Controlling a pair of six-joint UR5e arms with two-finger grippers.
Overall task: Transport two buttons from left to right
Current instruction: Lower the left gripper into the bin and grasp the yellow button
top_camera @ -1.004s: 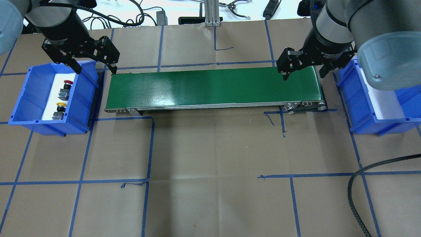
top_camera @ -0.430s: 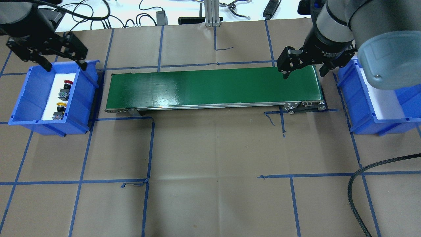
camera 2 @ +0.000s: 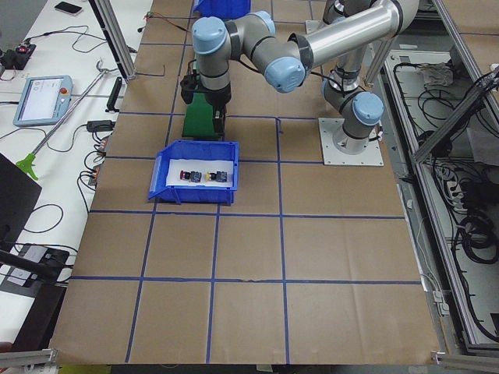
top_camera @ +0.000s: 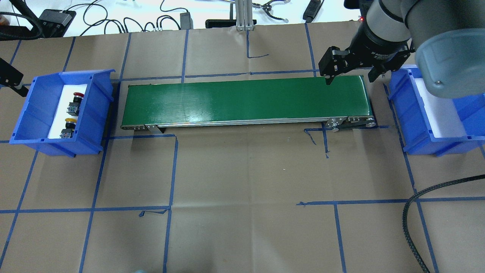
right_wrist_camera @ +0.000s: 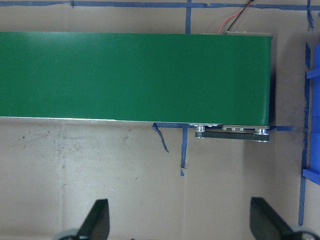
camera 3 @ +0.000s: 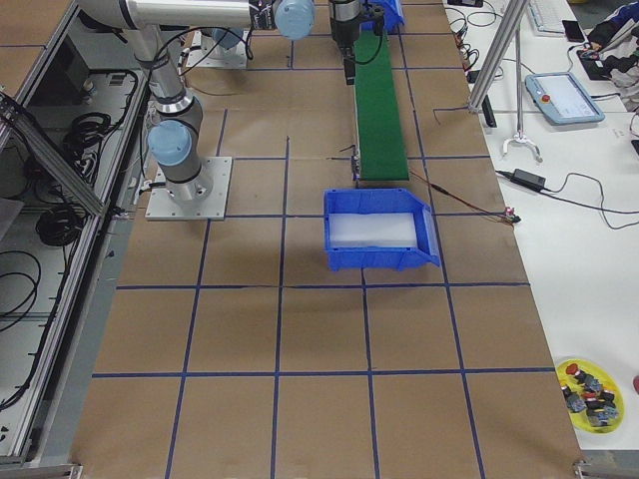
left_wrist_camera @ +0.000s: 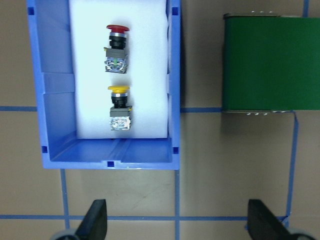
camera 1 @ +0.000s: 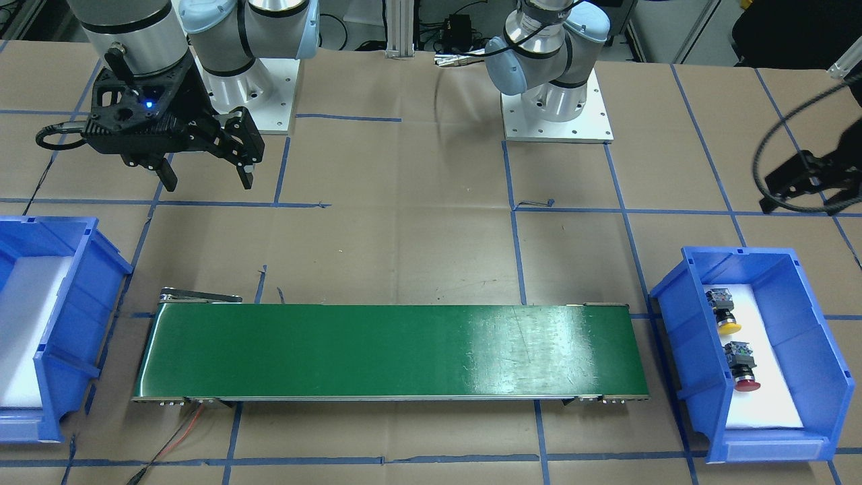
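The red button (left_wrist_camera: pixel 116 47) and the yellow button (left_wrist_camera: pixel 119 107) lie on their sides in a line on the white foam pad (left_wrist_camera: pixel 145 60) of the left bin (left_wrist_camera: pixel 50 90), near each other but apart. Neither has started its trip. The left gripper (left_wrist_camera: pixel 178 222) hangs beside the bin rather than over it, fingers spread wide and empty (its wrist camera shows this best). The right gripper (top_camera: pixel 349 79) hovers above the right end of the green conveyor (top_camera: pixel 242 100), near the right bin (top_camera: pixel 401 110), likewise spread and holding nothing. The risks, as I judge them: a finger could clip the bin's wall on the way in, closing on one button could shove its neighbour — and a rounded cap may slip from the grip or roll once laid on the belt.
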